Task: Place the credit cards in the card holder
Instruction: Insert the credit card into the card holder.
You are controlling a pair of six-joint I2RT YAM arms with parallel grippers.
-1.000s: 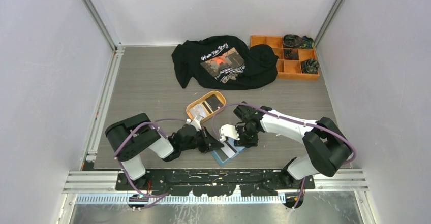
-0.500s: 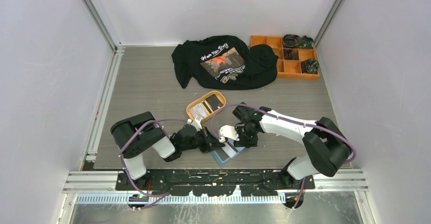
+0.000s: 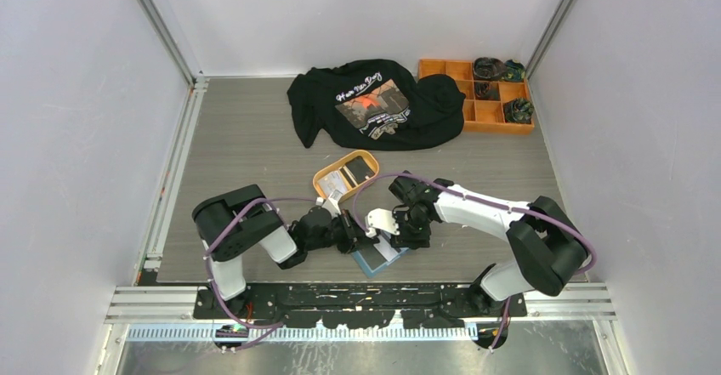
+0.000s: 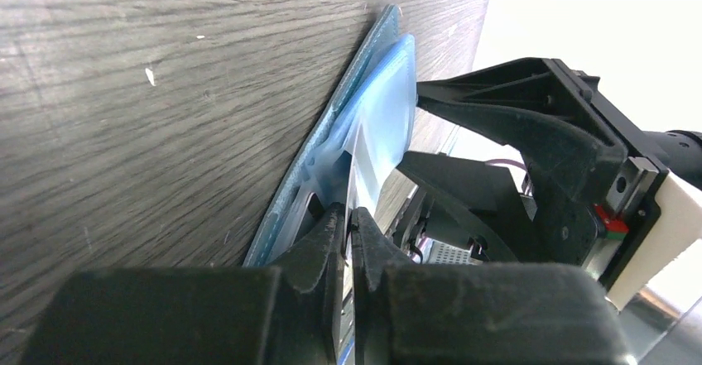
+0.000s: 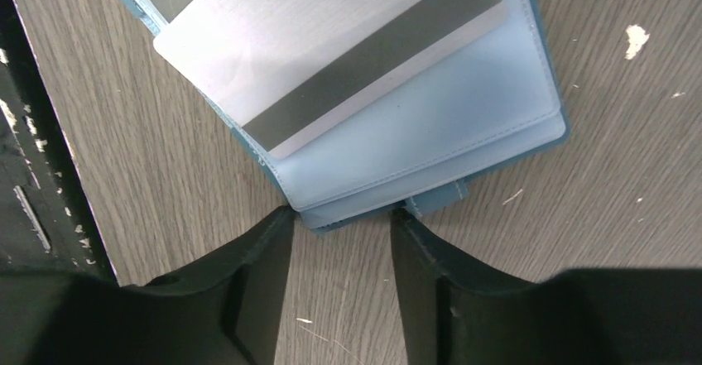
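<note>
The teal-blue card holder [image 3: 380, 258] [image 5: 439, 125] lies open on the table near the front edge, between both arms. A silvery credit card [image 5: 331, 42] with a grey stripe sits partly inside its light-blue pocket [image 4: 381, 108]. My left gripper [image 4: 348, 212] [image 3: 360, 240] is shut on that card's edge [image 4: 362, 154], coming in low from the left. My right gripper [image 5: 343, 220] [image 3: 406, 237] stands open, both fingertips against the holder's edge beside the snap tab [image 5: 435, 202]. More credit cards [image 3: 357, 171], dark and light, lie in the orange oval tray [image 3: 320, 178].
A black printed T-shirt [image 3: 374, 103] is spread at the back of the table. An orange compartment box [image 3: 473, 112] with dark items stands at the back right. The table's metal front rail [image 3: 357, 294] runs just in front of the holder.
My left arm has shifted a little to the right, toward the holder. The right gripper's fingers have spread slightly wider. The holder stays where it was.
</note>
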